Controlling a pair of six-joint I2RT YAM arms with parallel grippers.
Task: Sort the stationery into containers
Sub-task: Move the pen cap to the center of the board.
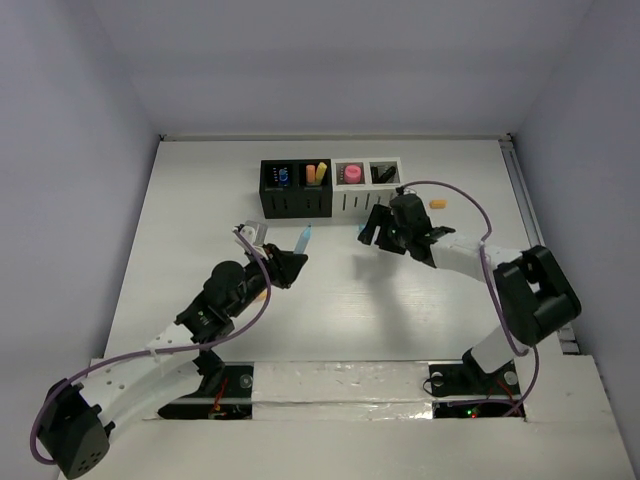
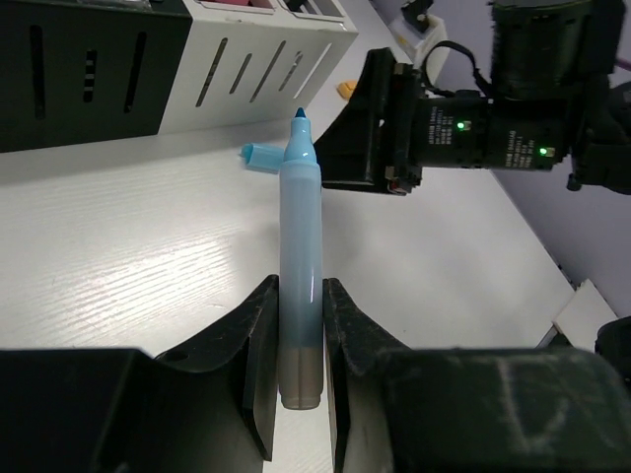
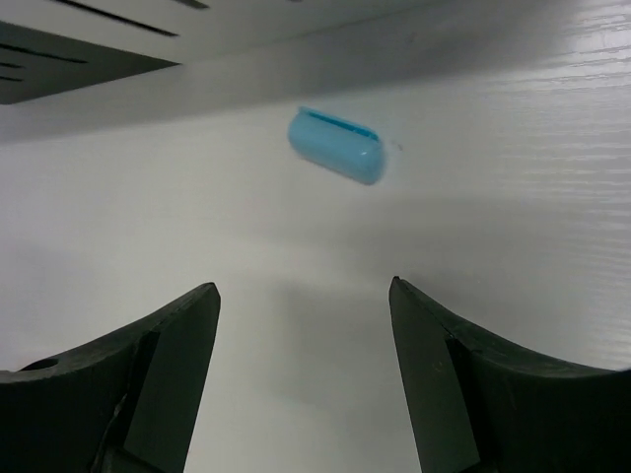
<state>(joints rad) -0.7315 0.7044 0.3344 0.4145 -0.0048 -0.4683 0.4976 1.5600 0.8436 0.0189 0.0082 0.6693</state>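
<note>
Nearby, right jaws gape over blue cap (image 3: 335,145); left jaws clamp uncapped marker (image 2: 300,286).

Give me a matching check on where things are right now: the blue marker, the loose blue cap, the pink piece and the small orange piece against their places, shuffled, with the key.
Things:
1. blue marker
2. blue cap
3. pink piece
4. orange piece

Places:
A. on the table, right of the row of holders
B. inside a white holder
C. clamped in the left gripper
D. on the table, ahead of the open right gripper

Pairs: 1-C, 2-D, 3-B, 4-A
</note>
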